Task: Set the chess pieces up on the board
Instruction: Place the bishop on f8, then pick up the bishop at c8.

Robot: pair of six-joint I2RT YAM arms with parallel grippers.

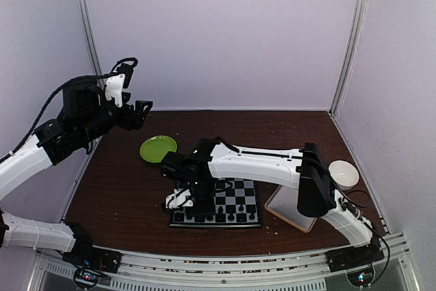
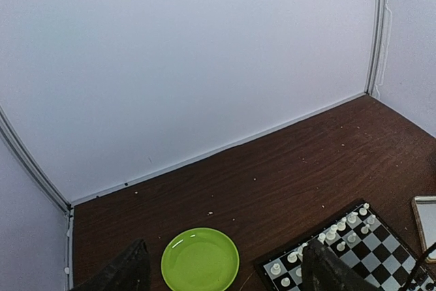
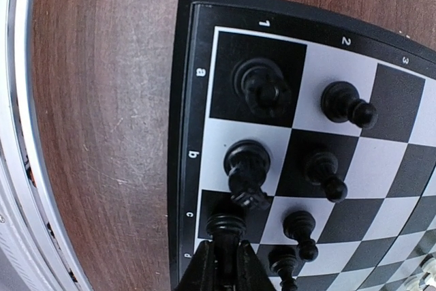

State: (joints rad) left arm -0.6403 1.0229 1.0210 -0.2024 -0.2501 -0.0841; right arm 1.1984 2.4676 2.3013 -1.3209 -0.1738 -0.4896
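Observation:
The board [image 1: 236, 200] lies near the front of the table, under my right arm. My right gripper [image 1: 198, 204] is low over its near left corner. In the right wrist view the right gripper [image 3: 228, 255] is shut on a black chess piece [image 3: 225, 226], held over the c square of the first rank. Other black pieces stand beside it: one on a1 [image 3: 262, 83], one on b1 [image 3: 246, 161], and pawns [image 3: 344, 103] in the second rank. White pieces [image 2: 340, 226] line the board's far side [image 2: 381, 264]. My left gripper [image 1: 142, 111] is raised at the left, open and empty [image 2: 225, 265].
A green plate [image 1: 158, 148] lies left of the board and shows empty in the left wrist view [image 2: 199, 260]. A tan-rimmed tray [image 1: 289, 208] lies right of the board, a white bowl [image 1: 343, 174] beyond it. The metal front rail [image 3: 24, 134] runs close to the board's edge.

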